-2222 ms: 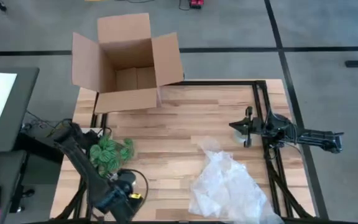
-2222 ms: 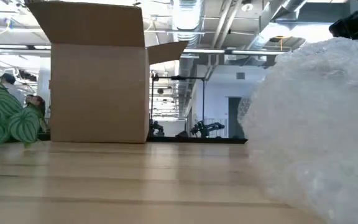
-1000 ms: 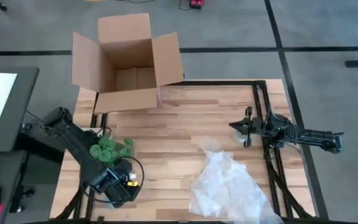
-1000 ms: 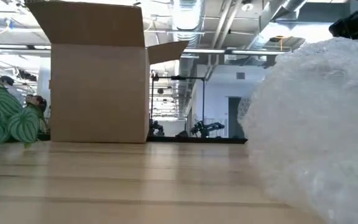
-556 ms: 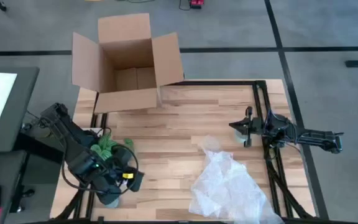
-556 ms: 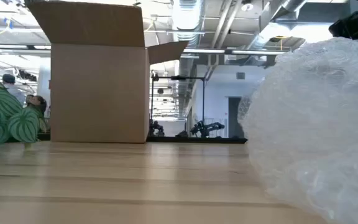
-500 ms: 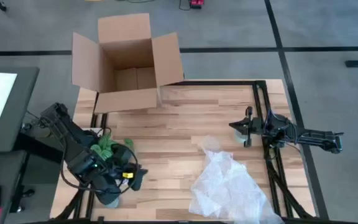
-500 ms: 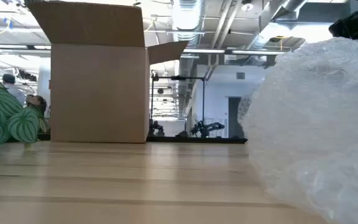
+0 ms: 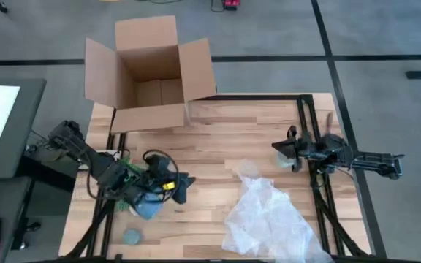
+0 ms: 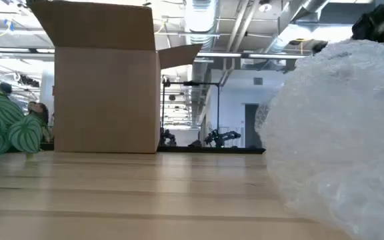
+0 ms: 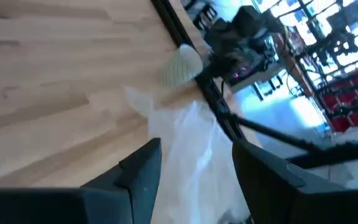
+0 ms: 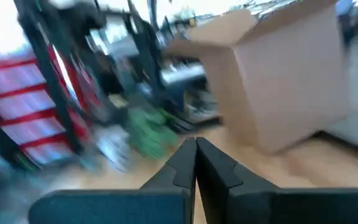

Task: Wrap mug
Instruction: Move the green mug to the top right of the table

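At the left side of the counter (image 9: 218, 135), the left pincer (image 9: 183, 188) is hovering low over the wood. Its wrist view is showing its two dark fingers (image 11: 143, 167) spread wide with nothing between them, pointing across toward the crumpled bubble wrap (image 9: 269, 219). Just behind that arm the green patterned bundle (image 9: 125, 183) is lying, with a grey-blue round thing (image 9: 149, 209) touching it and a flat disc (image 9: 131, 237) near the front edge. The open cardboard box (image 9: 101, 69) is standing at the far left corner. Farther right, past the wrap, the mug (image 9: 282, 162) is sitting near the counter's right edge. It is showing only as a small pale rounded shape (image 11: 182, 65) just under the right pincer (image 9: 276, 148), whose fingers (image 12: 182, 163) are pressed together on nothing. Whether they are touching the mug cannot be told. The mug is looking stiff, smooth and probably breakable, light enough for one arm but likely to slip in a shallow pinch. A grip across the rim, one finger inside and one outside, is seeming safer than one on the rounded wall. Its handle is not showing clearly here. The wrap, being soft and very light, is likely to drag or spring back when pulled.
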`<state>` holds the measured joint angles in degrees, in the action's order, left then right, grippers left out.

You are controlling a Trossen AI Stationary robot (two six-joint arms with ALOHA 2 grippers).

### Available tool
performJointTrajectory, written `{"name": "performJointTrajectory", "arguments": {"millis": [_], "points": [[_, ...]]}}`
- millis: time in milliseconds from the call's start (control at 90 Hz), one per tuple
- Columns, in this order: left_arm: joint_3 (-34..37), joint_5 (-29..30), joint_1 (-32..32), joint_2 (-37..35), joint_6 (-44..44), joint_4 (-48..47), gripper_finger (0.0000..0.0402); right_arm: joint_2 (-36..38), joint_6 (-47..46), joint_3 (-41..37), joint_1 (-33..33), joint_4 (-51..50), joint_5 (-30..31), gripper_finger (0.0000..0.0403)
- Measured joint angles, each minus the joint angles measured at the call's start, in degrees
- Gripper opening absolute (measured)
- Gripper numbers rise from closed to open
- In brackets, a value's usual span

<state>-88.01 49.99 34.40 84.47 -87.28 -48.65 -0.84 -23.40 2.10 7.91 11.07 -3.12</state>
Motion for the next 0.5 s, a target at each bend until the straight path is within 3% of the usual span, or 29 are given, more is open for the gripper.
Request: {"name": "performJointTrajectory", "arguments": {"millis": [144, 333, 500], "points": [[0.0, -0.02, -2.24, 0.0, 1.15, 0.07, 0.0177, -0.73, -12.64, 3.74, -1.31, 7.52, -3.12, 0.0], [0.0, -0.08, -3.2, 0.0, 4.84, 0.26, 0.0177, -3.74, -8.08, 14.5, -3.44, 11.33, -6.18, 0.0], [0.02, -0.16, -3.19, 0.0, 5.63, 0.68, 0.0177, -10.77, -0.25, 30.81, -4.15, -3.74, -5.96, 0.0]]}}
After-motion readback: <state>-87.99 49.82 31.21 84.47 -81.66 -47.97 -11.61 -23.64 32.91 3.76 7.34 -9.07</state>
